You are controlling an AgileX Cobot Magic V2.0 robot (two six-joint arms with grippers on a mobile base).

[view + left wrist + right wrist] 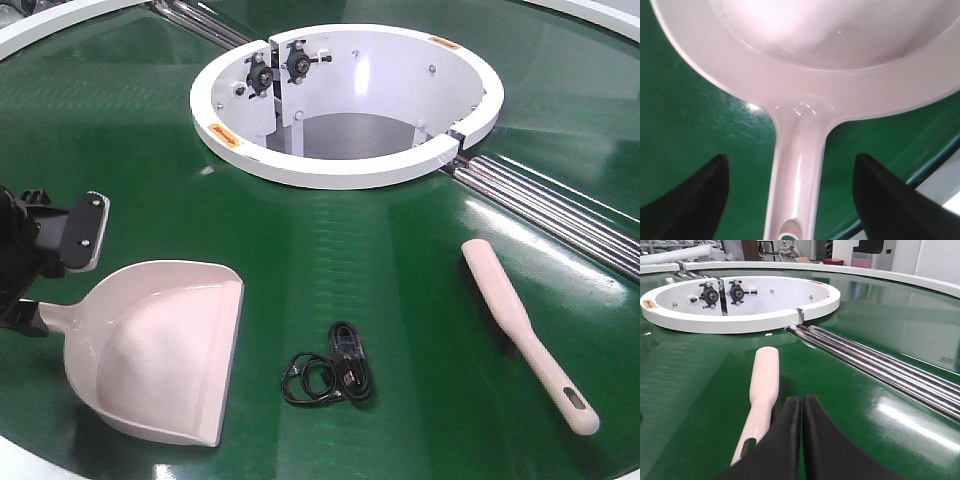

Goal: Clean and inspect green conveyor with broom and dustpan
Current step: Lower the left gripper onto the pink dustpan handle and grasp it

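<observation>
- The green conveyor [400,300] fills the front view, its glossy belt curving around a white ring housing [350,172].
- Steel rollers [560,210] run along a seam from the housing toward the right edge.
- The dustpan [160,350] lies on the belt at the lower left. Its scoop mouth faces right and its handle points left toward the conveyor's white rim.
- The left gripper [790,200] hangs over that handle with its jaws spread wide. The left wrist view shows one dark fingertip [695,200] on each side of the handle, both apart from it, so nothing is gripped.
- The broom [520,330] lies on the belt at the right, well apart from the dustpan. Its head is toward the rollers and its slotted handle end is nearer the front edge.
- The right gripper [801,440] has its jaws pressed together with nothing between them. In the right wrist view they sit just to the right of the broom's handle, and I cannot tell whether they touch it.
- A coiled black cable [335,370] rests on the belt between the dustpan and the broom.
</observation>
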